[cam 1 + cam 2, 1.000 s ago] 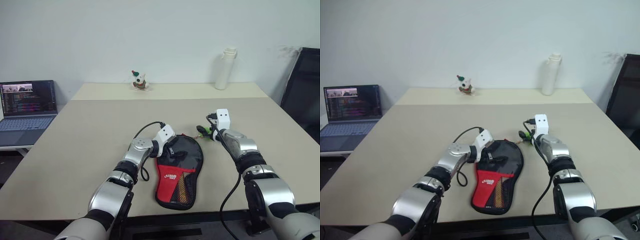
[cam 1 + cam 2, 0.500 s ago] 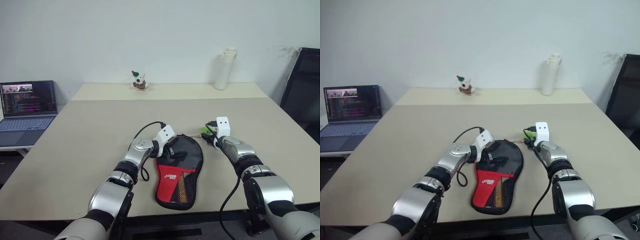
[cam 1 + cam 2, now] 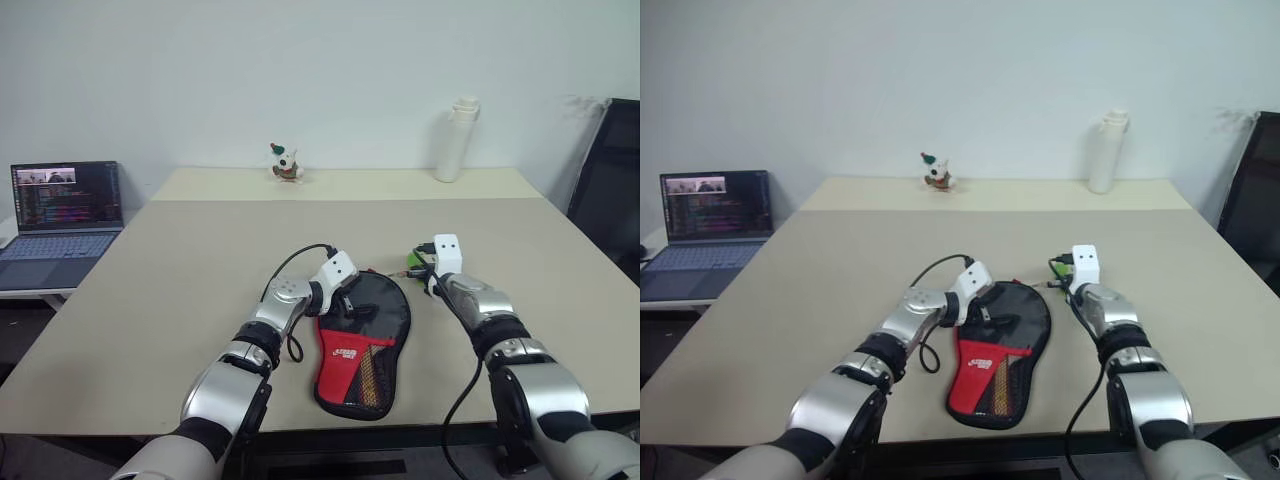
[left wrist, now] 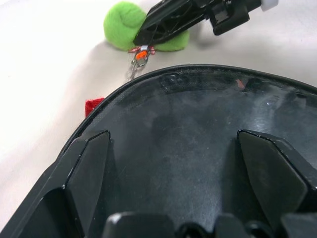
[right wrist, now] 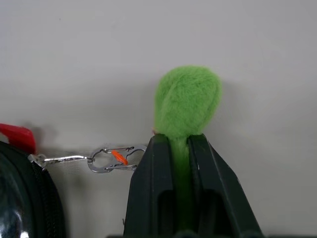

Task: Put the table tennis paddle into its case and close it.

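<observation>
While the right gripper point(image 5: 181, 148) pinched the green pom-pom point(image 5: 187, 101) clipped to the zipper, the left gripper point(image 4: 173, 144) held its fingers point(image 4: 89, 163) spread over the round black end of the case point(image 3: 365, 335), which lay flat near the table's point(image 3: 180, 260) front edge.

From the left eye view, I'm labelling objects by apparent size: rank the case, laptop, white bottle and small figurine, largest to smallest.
1. The case, though nearness to the camera inflates it.
2. The laptop, partly cut off at the picture's edge.
3. The white bottle.
4. The small figurine.
</observation>
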